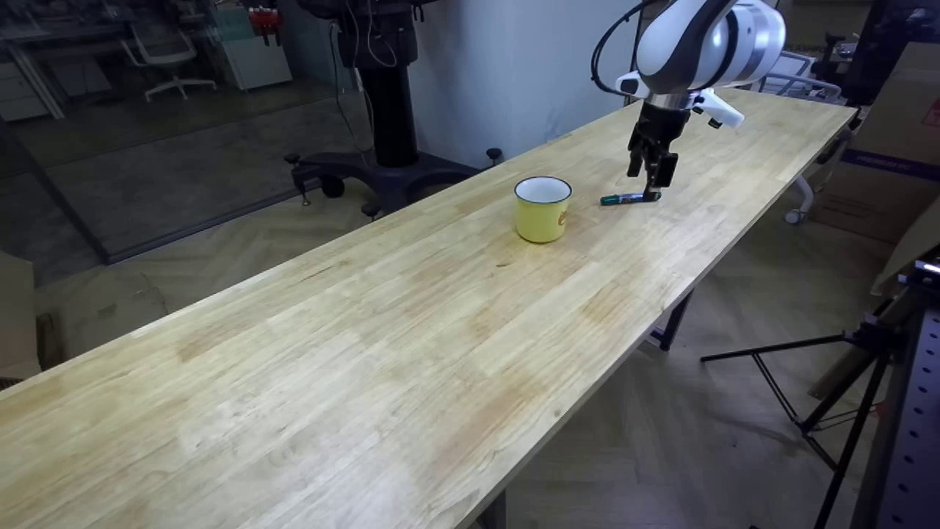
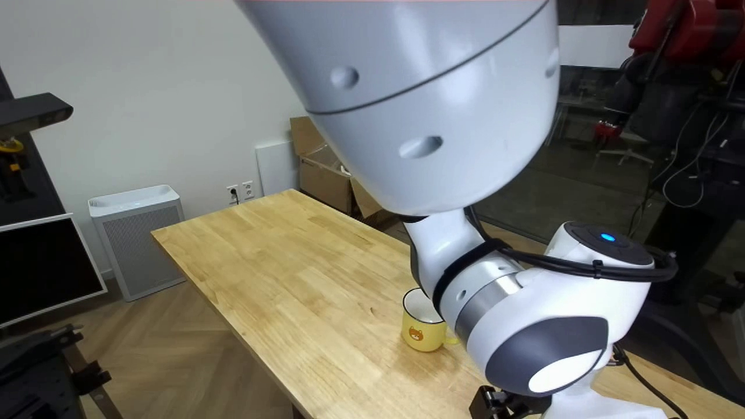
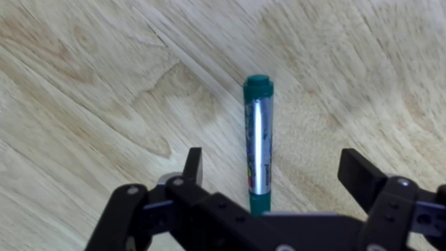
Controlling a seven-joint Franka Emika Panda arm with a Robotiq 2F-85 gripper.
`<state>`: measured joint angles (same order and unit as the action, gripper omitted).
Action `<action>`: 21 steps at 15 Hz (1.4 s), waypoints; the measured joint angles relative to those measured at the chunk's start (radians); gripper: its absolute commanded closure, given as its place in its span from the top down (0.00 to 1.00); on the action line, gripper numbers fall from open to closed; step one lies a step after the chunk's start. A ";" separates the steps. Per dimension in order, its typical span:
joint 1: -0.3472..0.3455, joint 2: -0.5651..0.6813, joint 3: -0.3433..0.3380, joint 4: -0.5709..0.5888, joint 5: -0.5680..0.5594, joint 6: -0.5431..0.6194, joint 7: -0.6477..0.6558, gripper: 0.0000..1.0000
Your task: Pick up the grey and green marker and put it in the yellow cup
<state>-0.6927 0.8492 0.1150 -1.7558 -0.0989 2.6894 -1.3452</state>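
Observation:
The grey and green marker (image 3: pixel 259 146) lies flat on the wooden table, silver-grey in the body with green ends. It also shows in an exterior view (image 1: pixel 624 199), a short way from the yellow cup. My gripper (image 3: pixel 271 153) is open, with one finger on each side of the marker and a gap to both. The gripper body hides the marker's near end. In an exterior view my gripper (image 1: pixel 649 176) points down over the marker. The yellow cup (image 1: pixel 540 222) stands upright, pale inside with a dark rim. It also shows in an exterior view (image 2: pixel 422 334), partly behind the arm.
The long wooden table (image 1: pixel 352 367) carries the cup and marker. A black wheeled stand (image 1: pixel 396 125) is beyond its far edge. A black tripod (image 1: pixel 874 338) stands on the floor beside it. The white arm (image 2: pixel 430 116) covers much of an exterior view.

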 measured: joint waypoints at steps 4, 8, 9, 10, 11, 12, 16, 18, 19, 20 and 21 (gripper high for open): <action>0.023 0.039 -0.016 0.047 0.001 -0.058 -0.025 0.72; 0.037 0.069 -0.031 0.085 0.003 -0.079 -0.033 0.45; 0.039 0.072 -0.034 0.091 0.003 -0.079 -0.033 0.37; 0.041 0.072 -0.036 0.096 0.003 -0.080 -0.033 0.31; 0.044 0.072 -0.039 0.099 0.003 -0.082 -0.033 0.25; 0.047 0.072 -0.042 0.104 0.003 -0.086 -0.033 0.17; 0.066 0.071 -0.060 0.113 0.004 -0.099 -0.033 0.04; 0.076 0.072 -0.070 0.115 0.004 -0.102 -0.032 0.05; 0.082 0.072 -0.075 0.116 0.005 -0.103 -0.032 0.05; 0.088 0.072 -0.081 0.117 0.005 -0.104 -0.030 0.05; 0.095 0.071 -0.088 0.118 0.005 -0.104 -0.029 0.05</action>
<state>-0.5972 0.9204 0.0272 -1.6382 -0.0935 2.5852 -1.3738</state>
